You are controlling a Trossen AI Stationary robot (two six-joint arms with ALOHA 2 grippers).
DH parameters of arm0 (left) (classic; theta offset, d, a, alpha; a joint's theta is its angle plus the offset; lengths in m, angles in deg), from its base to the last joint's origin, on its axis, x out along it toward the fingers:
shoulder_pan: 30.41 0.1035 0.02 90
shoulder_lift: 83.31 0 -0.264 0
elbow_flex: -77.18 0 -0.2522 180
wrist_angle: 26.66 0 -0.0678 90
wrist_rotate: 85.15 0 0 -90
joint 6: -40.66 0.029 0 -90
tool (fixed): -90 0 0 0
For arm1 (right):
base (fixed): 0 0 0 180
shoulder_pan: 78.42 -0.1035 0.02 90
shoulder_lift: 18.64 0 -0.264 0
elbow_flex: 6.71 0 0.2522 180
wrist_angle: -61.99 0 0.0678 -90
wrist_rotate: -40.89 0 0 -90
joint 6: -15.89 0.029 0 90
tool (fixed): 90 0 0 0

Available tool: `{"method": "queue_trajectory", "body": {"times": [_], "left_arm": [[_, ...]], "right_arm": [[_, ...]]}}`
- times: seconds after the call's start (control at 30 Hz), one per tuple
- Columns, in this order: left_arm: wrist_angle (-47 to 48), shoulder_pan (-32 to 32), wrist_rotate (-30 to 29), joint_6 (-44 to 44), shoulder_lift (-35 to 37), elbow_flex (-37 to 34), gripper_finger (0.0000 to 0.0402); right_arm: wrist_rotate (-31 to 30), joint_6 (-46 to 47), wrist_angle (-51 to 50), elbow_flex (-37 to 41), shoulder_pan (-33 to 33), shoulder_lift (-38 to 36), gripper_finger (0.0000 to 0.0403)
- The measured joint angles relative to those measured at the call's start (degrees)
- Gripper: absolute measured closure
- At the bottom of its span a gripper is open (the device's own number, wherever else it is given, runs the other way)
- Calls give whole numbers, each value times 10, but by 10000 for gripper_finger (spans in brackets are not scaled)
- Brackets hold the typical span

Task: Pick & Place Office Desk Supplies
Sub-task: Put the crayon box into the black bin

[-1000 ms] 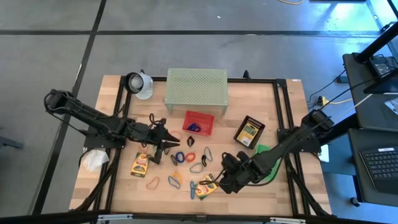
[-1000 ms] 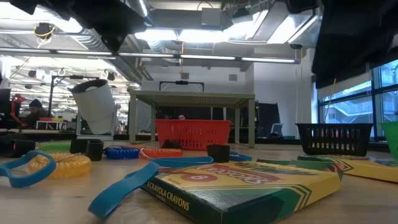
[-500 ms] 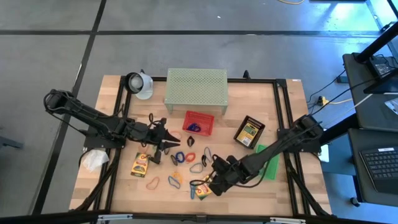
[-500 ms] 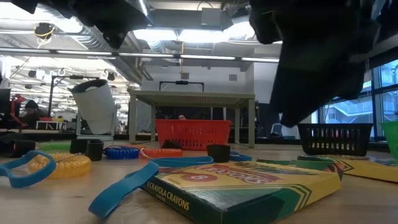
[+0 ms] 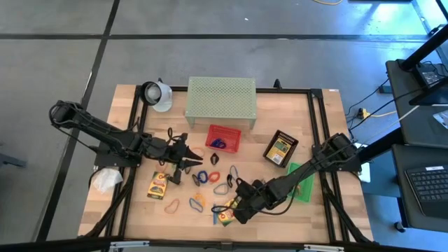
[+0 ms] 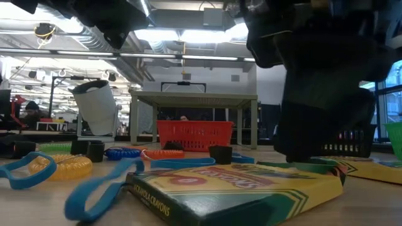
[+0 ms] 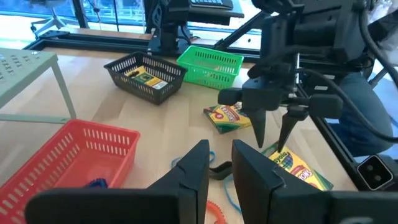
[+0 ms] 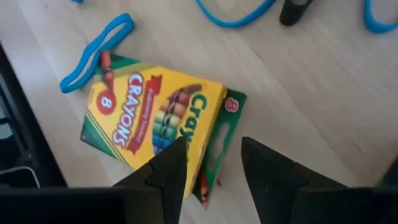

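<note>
A yellow-and-green crayon box (image 5: 224,215) (image 8: 149,118) lies flat near the table's near edge, with a blue loop (image 8: 99,53) against its corner. My right gripper (image 5: 235,208) (image 8: 214,165) is open and has come down on the box's flap end. My left gripper (image 5: 190,158) (image 7: 221,168) hovers open by a narrow gap above the table's left middle, holding nothing. Loops and clips (image 5: 204,177) in blue, orange and black lie scattered between the arms. A second crayon box (image 5: 159,185) lies at the left, and a third (image 7: 227,117) lies beyond the right gripper. My right gripper comes at the crayon box from above, fingers pointing down (image 7: 260,138), at its green flap end (image 8: 217,146). One finger (image 8: 171,165) stands over the yellow face near that end and the other (image 8: 264,168) beside the flap. The box lies flat on the table; a pinch cannot be told.
A red basket (image 5: 223,137), a black basket holding a crayon box (image 5: 281,148) and a green basket (image 5: 302,183) stand in the table's middle and right. The pale green perforated shelf (image 5: 221,101) stands at the far edge. A white wad (image 5: 105,180) lies at the left edge.
My right gripper has moved toward the table's left and near edge and come down onto the crayon box. The box has slid and turned a little toward the left, pushing the blue loop along with it.
</note>
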Motion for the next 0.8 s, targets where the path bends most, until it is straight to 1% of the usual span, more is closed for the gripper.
{"method": "queue_trajectory", "body": {"times": [0.43, 0.73, 0.8], "left_arm": [[-1, 0, 2, 0, 0, 0, 341], [-1, 0, 7, 0, 0, 0, 341], [-2, 0, 8, 0, 0, 0, 341]], "right_arm": [[-4, -2, -1, 0, 0, 4, 250], [10, 5, 13, 0, 0, 20, 251], [11, 5, 13, 0, 0, 20, 257]]}}
